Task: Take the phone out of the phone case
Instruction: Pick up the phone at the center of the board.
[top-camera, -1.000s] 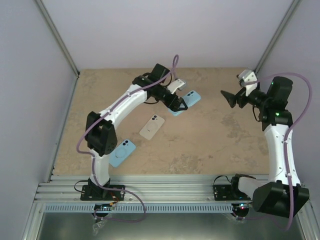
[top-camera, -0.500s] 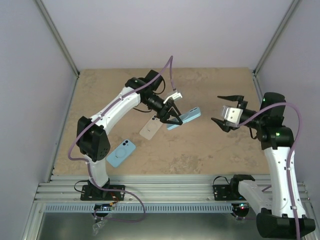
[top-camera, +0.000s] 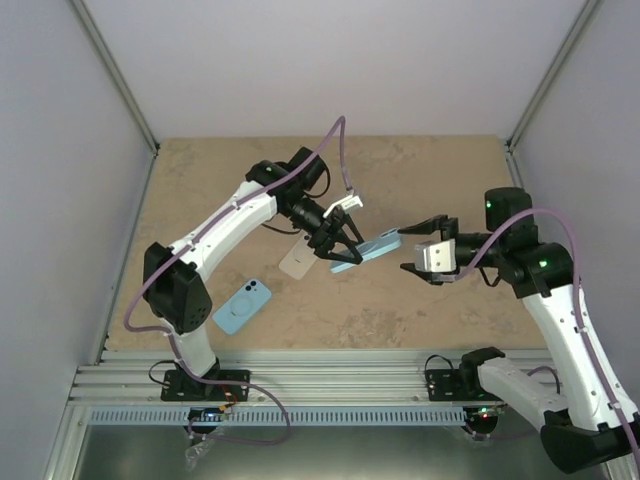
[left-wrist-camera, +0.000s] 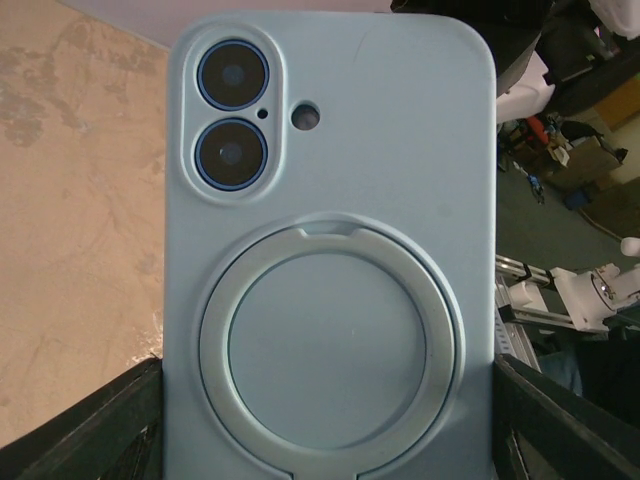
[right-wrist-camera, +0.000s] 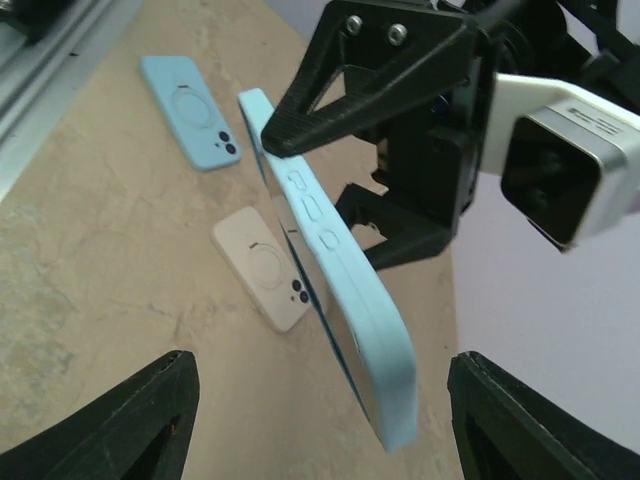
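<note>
One step looks done. From above, the left gripper (top-camera: 335, 243) clamps the light-blue phone case (top-camera: 368, 248) aloft at mid-frame, and the right gripper (top-camera: 402, 250) is spread at its free end. Left wrist: the phone (left-wrist-camera: 232, 155) lenses fill the cutout, so extraction remains. Right wrist: the fingers (right-wrist-camera: 125, 425) flank it without touching.

L hand (top-camera: 335, 245) gripped light-blue phone case (top-camera: 368, 248), clear of surface (top-camera: 450, 180). R hand (top-camera: 413, 248) sat just beside case's free end, fingers spread. Beige case (top-camera: 296, 264) & blue case (top-camera: 243, 305) lay on surface.

Table (top-camera: 430, 300) w/ beige phone (top-camera: 298, 262), blue phone (top-camera: 243, 305)
</note>
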